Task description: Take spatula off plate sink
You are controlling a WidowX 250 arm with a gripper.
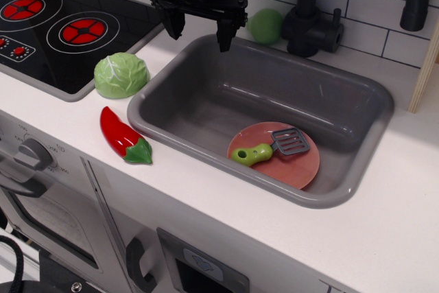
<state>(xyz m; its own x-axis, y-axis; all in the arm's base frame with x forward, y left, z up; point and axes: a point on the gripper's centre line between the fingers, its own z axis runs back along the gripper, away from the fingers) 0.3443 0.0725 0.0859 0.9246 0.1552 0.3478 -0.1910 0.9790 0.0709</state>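
Gripper: your gripper (199, 32) hangs over the sink's back-left corner, its two black fingers (173, 24) spread apart with nothing between them.
Spatula: you'll find the spatula (269, 147) lying flat on the plate, green handle pointing left, grey slotted blade to the right.
Plate: the plate (302, 167) sits on the sink floor in the front-right part, close to the front wall.
Sink: the sink (370, 111) is set into the white counter (384, 224); your gripper is well apart from the spatula.
Counter left of sink: you have a cabbage (121, 74) beside the stovetop (62, 29), and a chili (123, 136) in front of it.
Behind sink: a black faucet (322, 18) with a green ball (265, 26) just beside it.
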